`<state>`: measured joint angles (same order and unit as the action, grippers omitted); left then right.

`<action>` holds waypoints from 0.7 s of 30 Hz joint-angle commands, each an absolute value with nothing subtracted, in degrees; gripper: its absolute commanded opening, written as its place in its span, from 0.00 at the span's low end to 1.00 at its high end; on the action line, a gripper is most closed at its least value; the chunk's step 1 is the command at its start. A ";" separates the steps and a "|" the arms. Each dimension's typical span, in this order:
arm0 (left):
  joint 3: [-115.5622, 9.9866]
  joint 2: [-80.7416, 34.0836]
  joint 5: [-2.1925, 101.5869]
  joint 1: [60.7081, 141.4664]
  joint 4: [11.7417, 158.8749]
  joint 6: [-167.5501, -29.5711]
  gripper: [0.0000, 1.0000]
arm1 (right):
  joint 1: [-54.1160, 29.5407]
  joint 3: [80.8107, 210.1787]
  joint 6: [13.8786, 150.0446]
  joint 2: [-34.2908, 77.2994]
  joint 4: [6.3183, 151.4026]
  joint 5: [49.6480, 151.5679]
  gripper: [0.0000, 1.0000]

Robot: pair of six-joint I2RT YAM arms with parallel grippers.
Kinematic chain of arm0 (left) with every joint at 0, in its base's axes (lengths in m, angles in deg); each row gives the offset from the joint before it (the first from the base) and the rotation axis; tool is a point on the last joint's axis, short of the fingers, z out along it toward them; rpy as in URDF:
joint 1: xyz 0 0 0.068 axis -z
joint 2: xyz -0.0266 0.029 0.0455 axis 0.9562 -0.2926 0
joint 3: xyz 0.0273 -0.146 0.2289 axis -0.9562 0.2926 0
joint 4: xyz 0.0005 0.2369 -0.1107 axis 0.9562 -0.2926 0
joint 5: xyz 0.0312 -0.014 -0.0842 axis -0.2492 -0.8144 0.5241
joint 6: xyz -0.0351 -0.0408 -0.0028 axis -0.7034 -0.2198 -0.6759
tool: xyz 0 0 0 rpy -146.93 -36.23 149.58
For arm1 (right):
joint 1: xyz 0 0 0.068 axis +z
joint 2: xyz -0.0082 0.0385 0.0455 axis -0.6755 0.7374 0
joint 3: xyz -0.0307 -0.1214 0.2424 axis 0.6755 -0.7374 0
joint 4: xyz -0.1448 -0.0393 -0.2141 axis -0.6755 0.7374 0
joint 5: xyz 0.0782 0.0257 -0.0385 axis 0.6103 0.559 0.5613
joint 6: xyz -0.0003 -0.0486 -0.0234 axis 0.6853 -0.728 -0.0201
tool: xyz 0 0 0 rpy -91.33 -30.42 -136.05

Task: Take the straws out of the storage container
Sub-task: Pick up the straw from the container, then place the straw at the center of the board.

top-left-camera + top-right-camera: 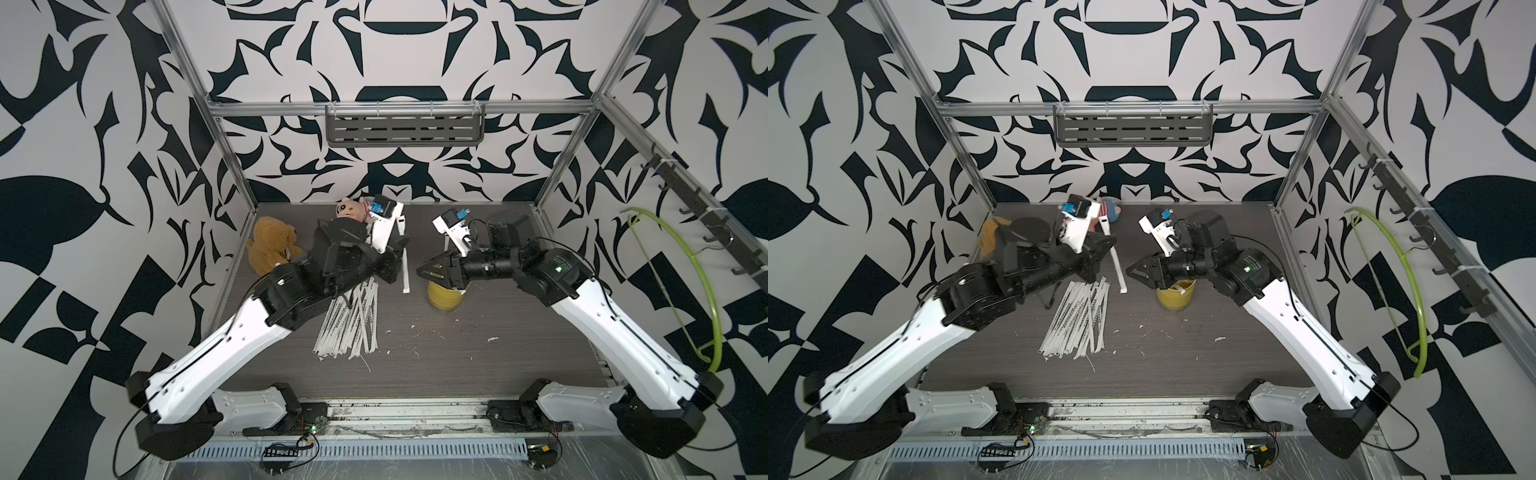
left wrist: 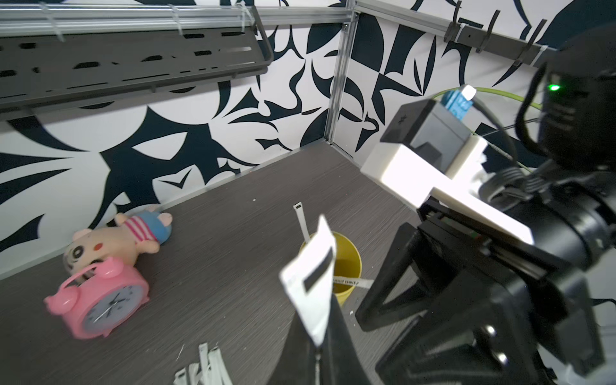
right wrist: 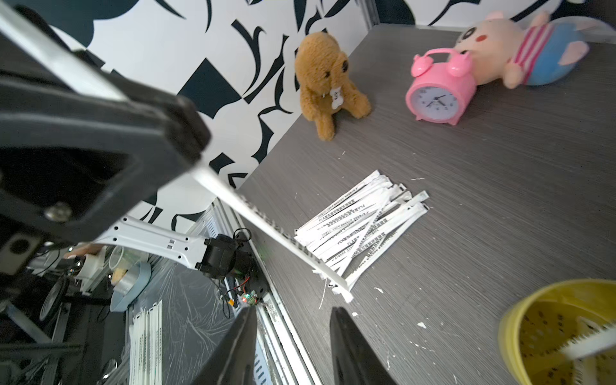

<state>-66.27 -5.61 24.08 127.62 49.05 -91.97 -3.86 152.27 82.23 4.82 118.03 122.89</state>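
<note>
**Top views.** Pinched in the closed jaws of the left gripper (image 1: pixel 398 248) (image 1: pixel 1102 245): one held straw (image 1: pixel 404 274) (image 1: pixel 1119 274), slanting down over the table (image 1: pixel 478 353). Lower end between the pile of straws (image 1: pixel 351 324) (image 1: pixel 1077 322) and the yellow cup (image 1: pixel 442 299) (image 1: pixel 1173 301). Directly above the cup's mouth, partly hiding it: the right gripper (image 1: pixel 420 271) (image 1: pixel 1130 271), tips aimed toward the held straw but apart from it. Jaw gap not readable from up here. One cup. One pile, flat on the table beside the left arm, well over ten, too overlapped for an exact count.

**Left wrist view.** Held straw up close and blurred, clamped between the shut fingers. Behind it the cup, standing upright, with two straws inside: one upright straw (image 2: pixel 301 223) rising out of the mouth, and one crossing straw (image 2: pixel 353 282) lying over the rim with its end toward the right gripper. Both seen together here and in the right wrist view. Also one pink alarm clock (image 2: pixel 100 300), touching one pig plush (image 2: pixel 123 240); no sight of the clock in the top views.

**Right wrist view.** Between the two black fingers of the right gripper (image 3: pixel 293 350): an open gap, nothing in it. Cup just beside the fingers, not between them, with two straws visible inside. Held straw slanting across above the pile. Beyond the pile, one brown plush dog (image 3: pixel 328 83) near the clock and pig. A few white scraps (image 3: pixel 421 325) on the table.
</note>
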 commanded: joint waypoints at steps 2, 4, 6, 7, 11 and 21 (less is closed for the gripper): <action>-62.71 -1.07 23.29 122.77 33.41 -96.12 0.00 | 1.04 156.23 80.48 8.73 115.76 122.44 0.41; -59.18 0.99 28.92 116.91 29.91 -98.21 0.00 | 2.77 156.36 80.78 11.40 115.38 122.12 0.42; -56.37 1.34 36.07 110.20 27.23 -98.94 0.00 | 3.69 156.45 81.96 13.76 115.23 120.88 0.41; -54.69 1.02 40.37 106.57 26.69 -98.56 0.00 | 3.95 156.48 82.81 14.91 115.10 120.16 0.41; -49.84 -4.63 54.47 96.48 26.08 -96.52 0.00 | 4.08 155.92 85.90 18.06 115.33 118.30 0.40; -48.44 -26.80 61.17 93.82 31.31 -94.96 0.00 | 4.09 153.68 88.63 18.62 116.32 113.47 0.39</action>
